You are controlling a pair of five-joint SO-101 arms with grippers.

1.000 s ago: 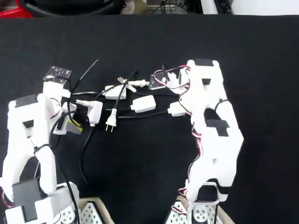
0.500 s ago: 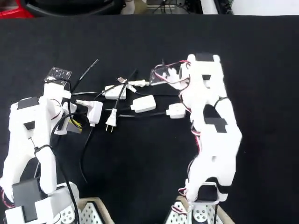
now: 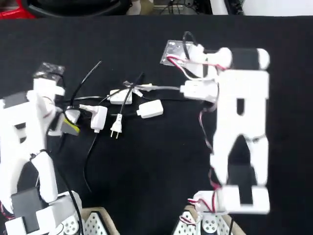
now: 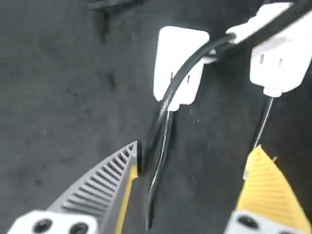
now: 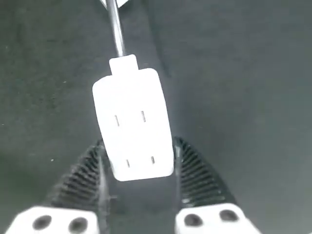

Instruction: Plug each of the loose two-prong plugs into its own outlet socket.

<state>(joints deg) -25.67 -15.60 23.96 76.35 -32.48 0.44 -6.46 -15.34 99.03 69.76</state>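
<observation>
The left gripper [image 4: 195, 147], one ribbed grey finger and one yellow, stands released left of the white two-prong plug [image 3: 116, 128], a glossy black cable [image 4: 169, 97] running between its fingers over the matte black cloth [image 3: 146, 186]. Just right of that plug lies a rounded white socket [image 3: 150, 108]. Farther right of the plug, the right gripper [image 5: 139, 144] clenches a flat, rectangular white outlet socket [image 5: 132, 124] with four narrow slots between ribbed dark fingers
</observation>
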